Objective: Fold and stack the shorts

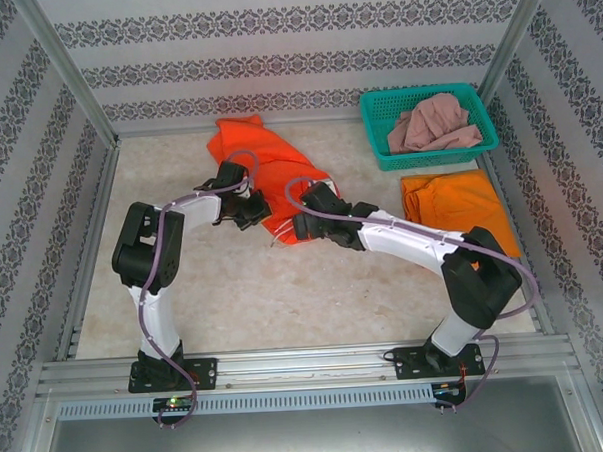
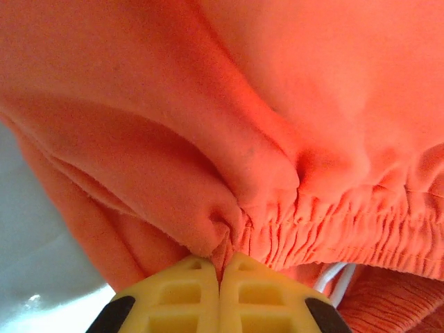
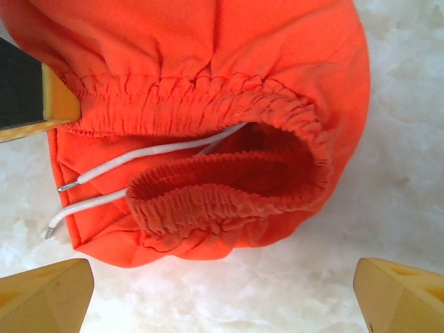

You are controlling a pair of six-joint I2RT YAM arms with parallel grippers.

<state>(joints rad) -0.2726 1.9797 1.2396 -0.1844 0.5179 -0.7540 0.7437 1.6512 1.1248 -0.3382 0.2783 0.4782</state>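
The red-orange shorts lie crumpled at the table's middle back, their gathered waist facing me with the white drawstring trailing out. My left gripper is shut on a pinch of this fabric just beside the elastic waistband. In the top view that gripper sits at the shorts' near left edge. My right gripper stands open just short of the waist opening, above bare table, with nothing between its fingers. The yellow-orange shorts lie flat at the right. The dusty pink shorts are bunched in the basket.
The teal mesh basket stands at the back right, just behind the yellow-orange shorts. Metal frame posts and patterned walls close the table in on three sides. Pale marbled table surface stretches between the arms and the near edge.
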